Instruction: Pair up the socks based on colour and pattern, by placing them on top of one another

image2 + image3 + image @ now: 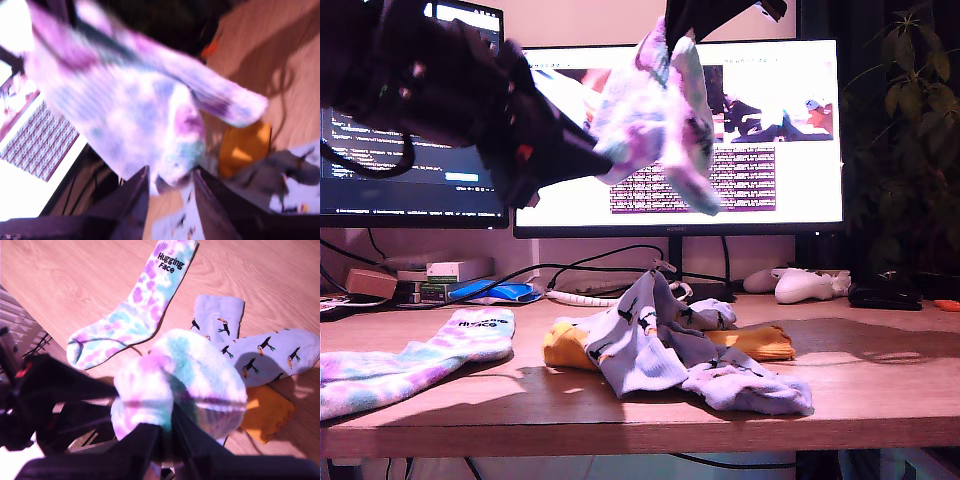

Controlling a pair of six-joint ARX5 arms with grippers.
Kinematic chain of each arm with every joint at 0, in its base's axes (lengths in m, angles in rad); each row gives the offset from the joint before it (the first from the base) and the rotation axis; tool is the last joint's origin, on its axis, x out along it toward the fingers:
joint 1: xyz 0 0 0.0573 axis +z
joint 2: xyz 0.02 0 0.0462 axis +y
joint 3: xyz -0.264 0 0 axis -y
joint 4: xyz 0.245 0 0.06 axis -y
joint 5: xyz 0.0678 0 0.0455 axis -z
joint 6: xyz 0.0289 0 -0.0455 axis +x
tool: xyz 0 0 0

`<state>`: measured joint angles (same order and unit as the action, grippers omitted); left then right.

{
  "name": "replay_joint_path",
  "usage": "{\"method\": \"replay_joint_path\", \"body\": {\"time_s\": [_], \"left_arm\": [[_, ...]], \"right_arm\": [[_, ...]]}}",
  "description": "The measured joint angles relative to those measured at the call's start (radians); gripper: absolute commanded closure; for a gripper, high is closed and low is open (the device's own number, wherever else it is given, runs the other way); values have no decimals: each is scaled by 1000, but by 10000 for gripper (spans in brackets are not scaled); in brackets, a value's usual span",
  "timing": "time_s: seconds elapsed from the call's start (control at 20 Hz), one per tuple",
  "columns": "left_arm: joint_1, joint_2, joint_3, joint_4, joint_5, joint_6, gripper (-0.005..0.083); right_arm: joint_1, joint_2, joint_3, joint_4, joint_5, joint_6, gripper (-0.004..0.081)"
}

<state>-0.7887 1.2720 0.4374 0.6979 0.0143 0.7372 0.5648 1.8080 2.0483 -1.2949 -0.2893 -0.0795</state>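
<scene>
A pastel tie-dye sock (655, 110) hangs in the air in front of the monitor, held by my second gripper. My first gripper (603, 165) comes in from the exterior view's left and is just reaching the sock's lower end (140, 110). My second gripper (677, 30) reaches down from above and is shut on its upper end (190, 375). A matching tie-dye sock (410, 365) (135, 320) lies flat on the table at the exterior view's left. Pale blue bird socks (640, 345) (270, 355) are heaped mid-table over a mustard-yellow sock (760, 342) (265, 412).
Two monitors (770, 120) stand along the back of the wooden table (620, 425). Behind the socks lie cables, a white game controller (805, 285), small boxes (450, 270) and a dark plant (910, 100) at the exterior view's right.
</scene>
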Motion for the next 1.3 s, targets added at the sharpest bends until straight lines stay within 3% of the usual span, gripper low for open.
{"method": "replay_joint_path", "body": {"time_s": [0.1,0.2,0.4,0.55,0.7,0.8,0.9,1.15,1.25,1.3], "left_arm": [[-11,0,0,0,3,0,598],[-29,0,0,8,3,0,770],[-39,0,0,14,-9,0,794],[-39,-6,0,-3,-79,0,795],[-38,-88,2,-137,-134,0,795],[-39,-194,17,-300,-166,-68,795],[-38,-304,66,-486,-171,-105,795],[-15,-445,246,-760,-170,-177,795],[17,-436,296,-819,-172,-182,795],[35,-424,314,-841,-172,-182,795]], "right_arm": [[0,0,0,0,0,0,781],[0,0,0,0,0,0,781],[0,0,0,0,0,0,781],[0,0,0,-1,0,0,761],[0,0,0,-16,11,-2,635],[0,0,0,-16,12,-29,531],[0,0,0,-16,12,-53,482],[0,0,0,17,11,-105,475],[0,0,0,23,11,-105,541],[0,0,0,24,11,-105,626]]}}
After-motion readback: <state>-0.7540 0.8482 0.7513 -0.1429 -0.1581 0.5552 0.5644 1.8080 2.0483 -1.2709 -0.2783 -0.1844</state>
